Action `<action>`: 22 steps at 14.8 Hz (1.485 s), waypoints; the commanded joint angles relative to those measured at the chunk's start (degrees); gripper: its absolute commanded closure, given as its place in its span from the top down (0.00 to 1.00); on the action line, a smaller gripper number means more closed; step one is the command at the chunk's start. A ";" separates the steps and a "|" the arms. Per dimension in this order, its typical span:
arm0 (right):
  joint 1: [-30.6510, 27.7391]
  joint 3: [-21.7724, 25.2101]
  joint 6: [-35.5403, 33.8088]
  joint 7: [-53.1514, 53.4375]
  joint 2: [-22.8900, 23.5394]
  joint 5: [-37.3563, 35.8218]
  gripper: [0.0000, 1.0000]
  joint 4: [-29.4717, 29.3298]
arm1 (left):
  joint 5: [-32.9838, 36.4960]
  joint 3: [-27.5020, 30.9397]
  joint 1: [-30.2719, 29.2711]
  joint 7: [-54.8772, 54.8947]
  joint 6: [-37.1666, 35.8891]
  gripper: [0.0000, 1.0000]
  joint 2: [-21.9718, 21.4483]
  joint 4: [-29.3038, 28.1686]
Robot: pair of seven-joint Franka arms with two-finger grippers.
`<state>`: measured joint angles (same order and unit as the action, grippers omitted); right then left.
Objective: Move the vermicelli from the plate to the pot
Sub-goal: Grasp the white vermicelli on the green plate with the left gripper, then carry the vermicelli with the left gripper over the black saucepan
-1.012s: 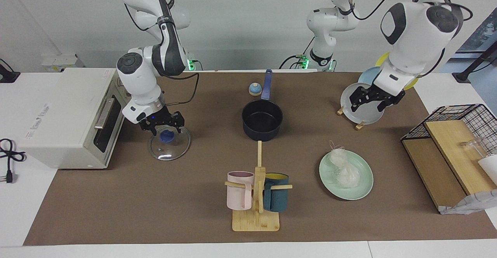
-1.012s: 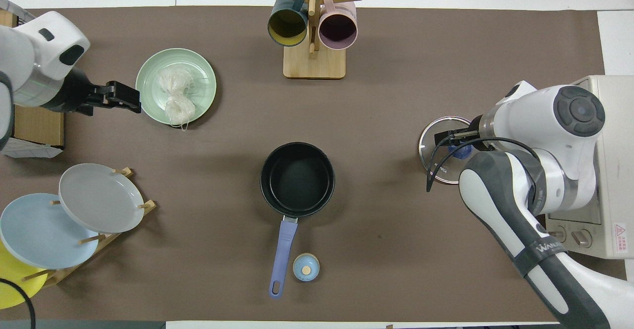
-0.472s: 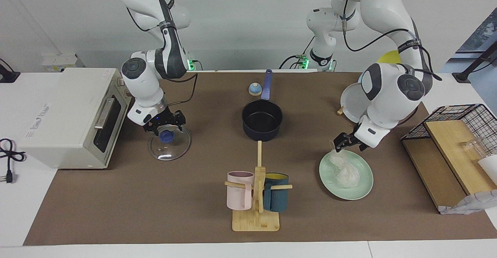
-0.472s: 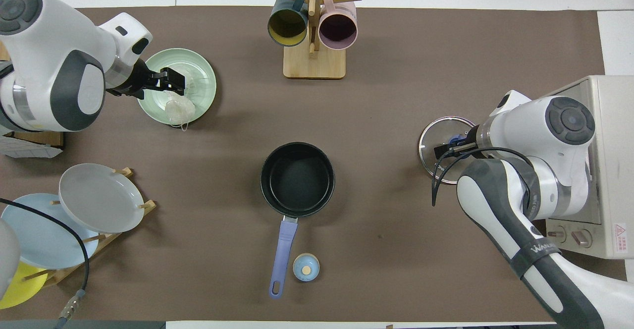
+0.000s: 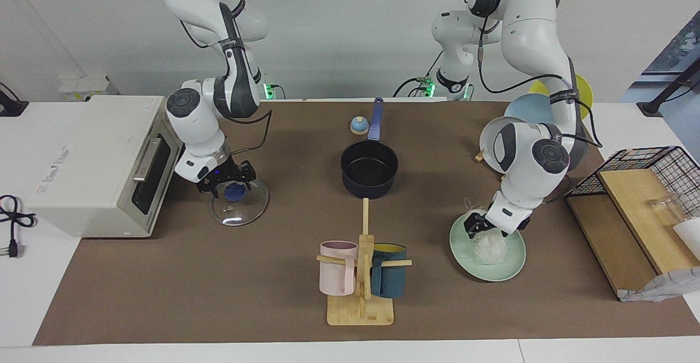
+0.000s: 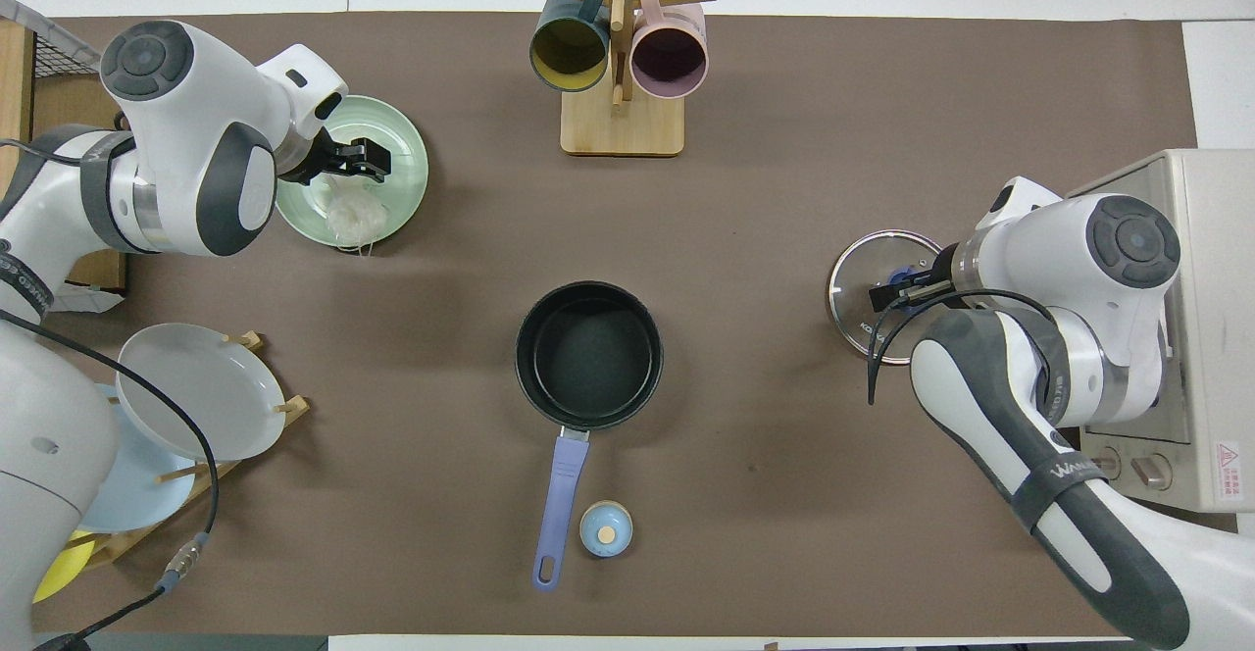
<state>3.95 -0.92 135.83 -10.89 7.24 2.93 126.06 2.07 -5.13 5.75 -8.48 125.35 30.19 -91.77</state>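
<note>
Under left gripper (image 5: 474, 227), vermicelli (image 5: 488, 248) half-hidden.

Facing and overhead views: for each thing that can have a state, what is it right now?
vermicelli: on the plate, not lifted
plate: flat on the table
pot: empty, lid off
glass lid: flat on the table
toaster oven: door shut
left gripper: open, at the vermicelli
right gripper: open, at the lid knob

A mint-green plate (image 5: 506, 267) is seen under white translucent vermicelli (image 5: 488, 247); the pot (image 5: 369, 173) is coloured navy-black, its handle (image 6: 561, 509) blue. A brown mat (image 5: 219, 286) is laid over the white table (image 5: 33, 292). A pink mug (image 5: 337, 275) and a teal mug (image 5: 389, 279) are hung on pale wood
</note>
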 commanded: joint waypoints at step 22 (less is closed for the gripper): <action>-0.08 -0.40 -1.61 0.26 2.17 -0.64 0.51 -2.66 | -10.76 -1.02 4.96 -12.58 -34.72 0.00 -16.89 12.50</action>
<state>4.19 -1.19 135.74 -10.85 8.98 2.94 124.88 -7.04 -6.25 7.28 -15.05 94.79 19.71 -76.85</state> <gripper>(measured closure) 0.361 0.806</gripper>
